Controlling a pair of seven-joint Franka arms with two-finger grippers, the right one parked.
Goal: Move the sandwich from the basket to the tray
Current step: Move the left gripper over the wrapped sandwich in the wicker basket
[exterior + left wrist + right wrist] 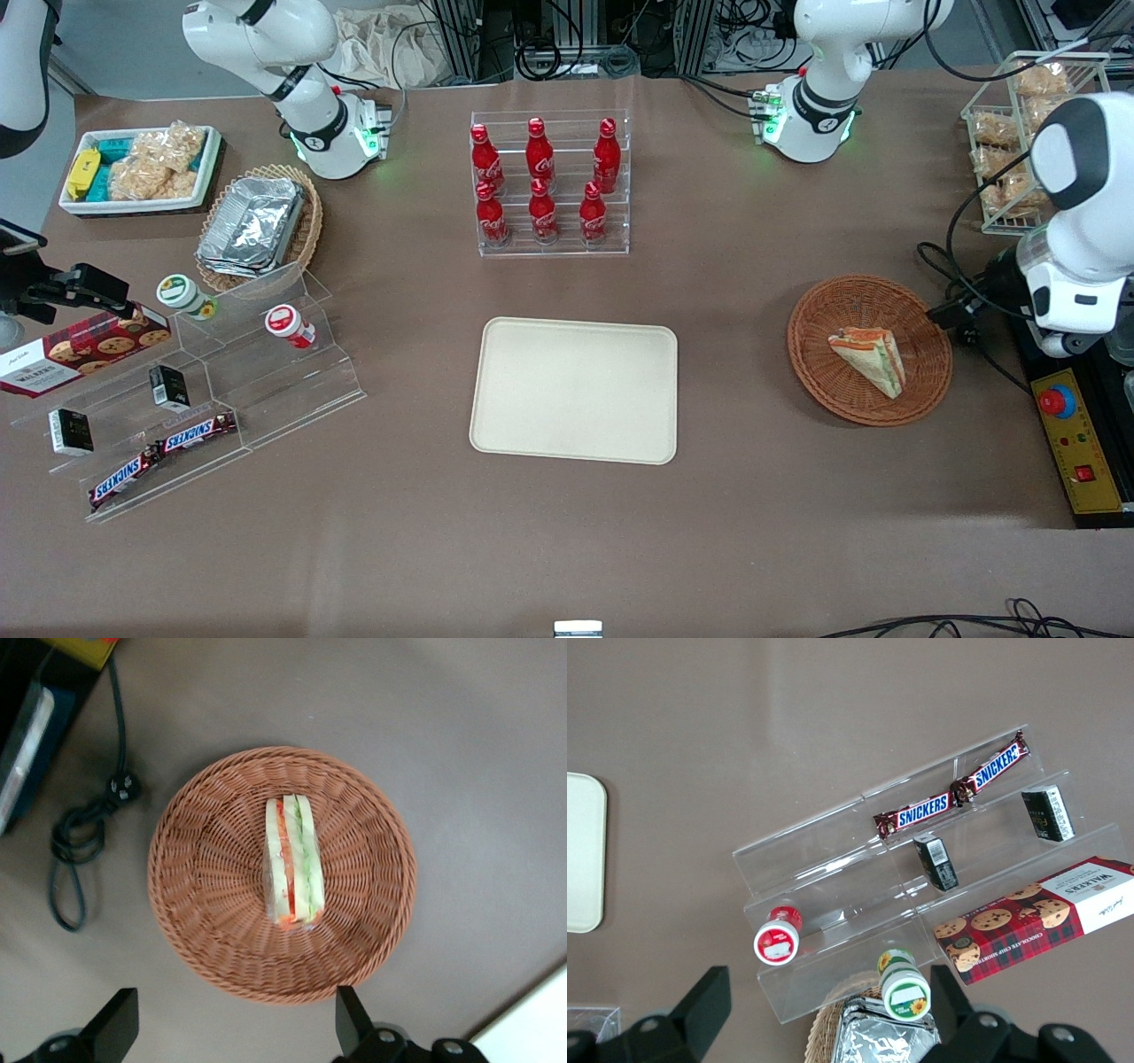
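Note:
The sandwich (868, 359), a pale wedge with orange-red and green layers, lies in the round reddish-brown basket (815, 319) toward the working arm's end of the table. The cream tray (574, 390) lies flat and bare at the table's middle, beside the basket. The working arm's white wrist (1076, 297) hangs high over the table edge next to the basket. In the left wrist view my gripper (235, 1023) is open, its black fingers (350, 1019) spread wide and holding nothing, well above the basket (195, 868) and short of the sandwich (294, 864). A tray corner (540, 1019) shows there too.
A yellow control box with a red stop button (1072, 443) and black cables (84, 842) lie beside the basket. A clear rack of red cola bottles (549, 182) stands farther from the front camera than the tray. A wire rack of snack bags (1019, 133) stands near the working arm.

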